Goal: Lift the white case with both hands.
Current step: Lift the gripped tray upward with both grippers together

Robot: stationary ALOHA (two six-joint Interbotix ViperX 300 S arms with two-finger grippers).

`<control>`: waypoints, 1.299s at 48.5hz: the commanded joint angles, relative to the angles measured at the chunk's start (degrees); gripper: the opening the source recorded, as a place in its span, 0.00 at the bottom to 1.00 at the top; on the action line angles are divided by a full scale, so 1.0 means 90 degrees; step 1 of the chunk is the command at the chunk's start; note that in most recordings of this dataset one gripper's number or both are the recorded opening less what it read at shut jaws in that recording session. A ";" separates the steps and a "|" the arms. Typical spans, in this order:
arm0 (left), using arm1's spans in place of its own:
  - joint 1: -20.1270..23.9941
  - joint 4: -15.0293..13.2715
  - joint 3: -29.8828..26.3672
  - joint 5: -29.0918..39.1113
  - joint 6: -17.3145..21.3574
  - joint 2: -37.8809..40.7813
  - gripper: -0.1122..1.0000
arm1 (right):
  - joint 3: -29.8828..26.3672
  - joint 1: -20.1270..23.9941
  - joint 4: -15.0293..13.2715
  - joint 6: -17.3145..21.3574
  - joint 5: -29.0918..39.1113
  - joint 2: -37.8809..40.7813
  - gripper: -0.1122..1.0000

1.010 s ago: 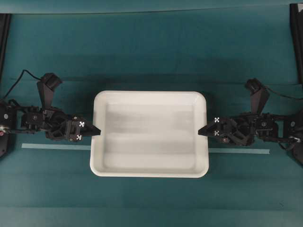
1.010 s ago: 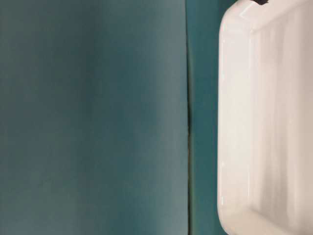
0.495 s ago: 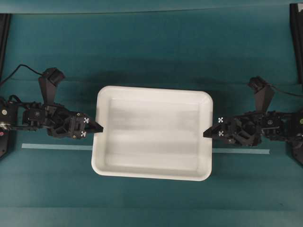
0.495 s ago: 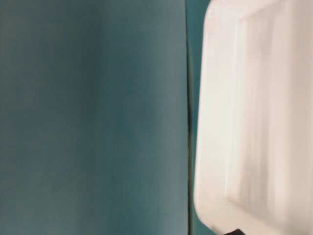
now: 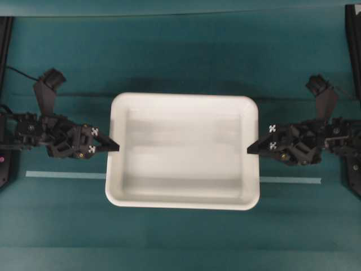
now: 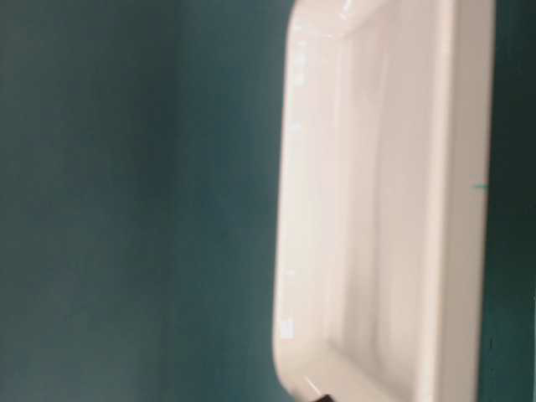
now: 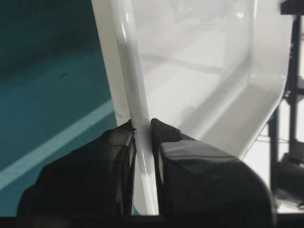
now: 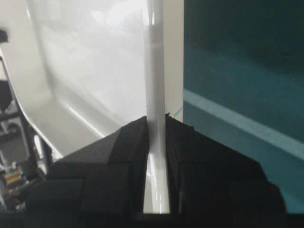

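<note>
Teal table covering (image 5: 180, 62) fills the overhead view, a pale tape line (image 5: 65, 175) crossing it. Left gripper (image 5: 113, 147) is clamped on the left rim of the white case (image 5: 183, 152), fingers (image 7: 121, 142) pinching the rolled edge. The case sits centred over the tape line. Right gripper (image 5: 252, 149) is clamped on the case's right rim, fingers (image 8: 135, 137) either side.

We see a teal table cover (image 5: 180, 56) with a pale tape strip (image 5: 65, 175) running left to right, and black frame posts (image 5: 352, 51) at the far corners.
</note>
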 commanded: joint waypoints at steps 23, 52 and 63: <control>-0.0127 0.0020 -0.1045 0.0957 -0.0264 -0.0645 0.18 | -0.0850 -0.0156 -0.0020 -0.0059 0.1504 -0.1240 0.21; -0.0381 0.0020 -0.2402 0.2021 -0.0479 -0.0879 0.18 | -0.2051 -0.0166 0.0010 -0.0010 0.2900 -0.1807 0.19; -0.0322 0.0020 -0.2891 0.2529 -0.0479 -0.1191 0.18 | -0.2383 -0.0166 0.0010 0.0059 0.3281 -0.2080 0.19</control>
